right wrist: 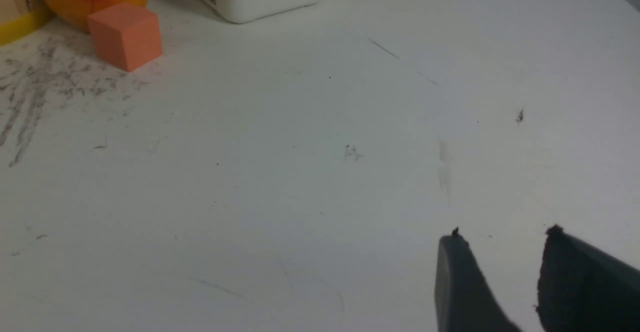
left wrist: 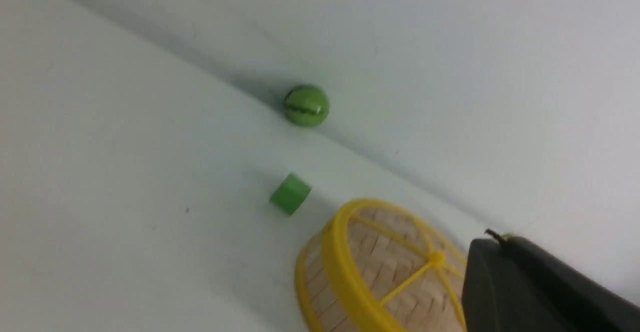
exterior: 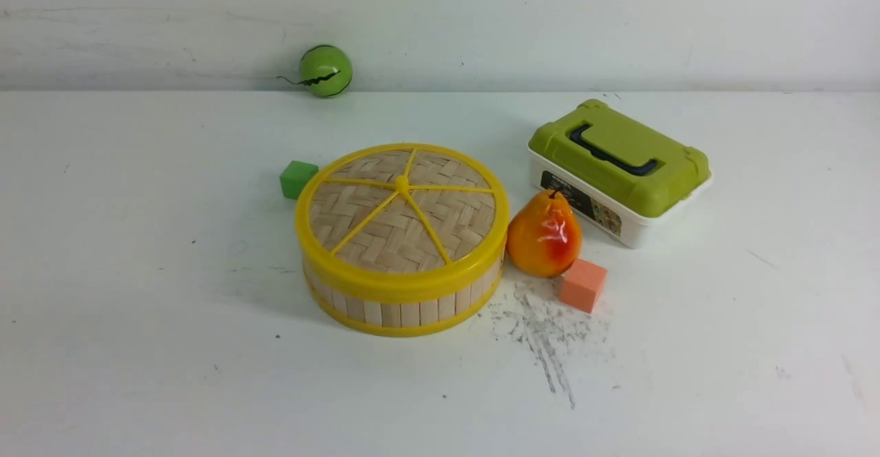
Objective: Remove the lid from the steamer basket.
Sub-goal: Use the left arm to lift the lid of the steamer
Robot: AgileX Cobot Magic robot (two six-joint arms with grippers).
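Observation:
The lid [exterior: 402, 206], woven tan bamboo with a yellow rim, spokes and centre knob, sits flat on the steamer basket [exterior: 405, 311] at the middle of the white table. Neither arm shows in the front view. In the left wrist view my left gripper [left wrist: 492, 238] is shut with nothing in it. It hovers apart from the lid [left wrist: 395, 267]. In the right wrist view my right gripper [right wrist: 502, 234] stands open over bare table, well away from the basket's bottom rim [right wrist: 15, 25].
A pear [exterior: 544, 235] touches the basket's right side, with an orange cube [exterior: 583, 284] in front of it. A white box with an olive-green lid [exterior: 619, 168] lies behind them. A green cube [exterior: 298, 179] sits at the basket's back left, a green ball [exterior: 325, 71] by the wall.

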